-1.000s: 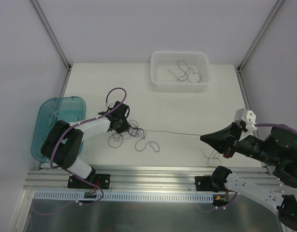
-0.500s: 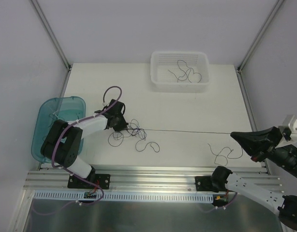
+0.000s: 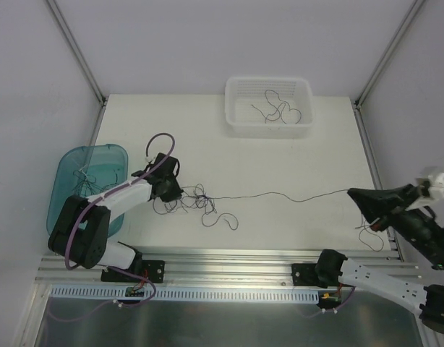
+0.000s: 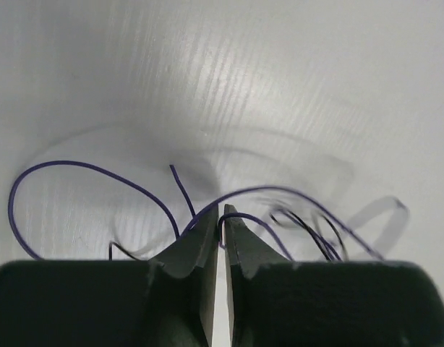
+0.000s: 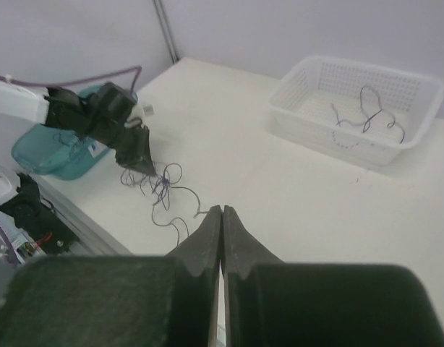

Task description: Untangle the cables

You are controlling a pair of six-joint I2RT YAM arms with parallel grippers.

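right gripper (image 3: 356,195) has swung further out to the table's right edge, and the strand (image 3: 280,196) it drags, straight and taut half a second ago, now sags in a shallow wave. left gripper (image 3: 171,194) has slid a bit left with the clump (image 3: 193,199).

state:
- left gripper: jaws clenched to a sliver in the wrist view, a purple wire (image 4: 200,217) crossing right at the tips, so it's pinning the clump on the table (image 3: 280,159).
- right gripper: jaws pressed together in its wrist view. the wire is too thin to see there, but from above the strand ends at its tip, so i read it as gripped.
- cables: knot just right of the left gripper, one strand running across to the right gripper, loose loops nearer the front edge. a single freed wire lies in the white basket (image 3: 269,132).

handling, my read: hair-thin, near weightless and springy, so they recoil and slip from smooth pads. likely to snag or kink, not break. best hold is a free end or an outer loop away from the knot, with the clump anchored close to the knot.
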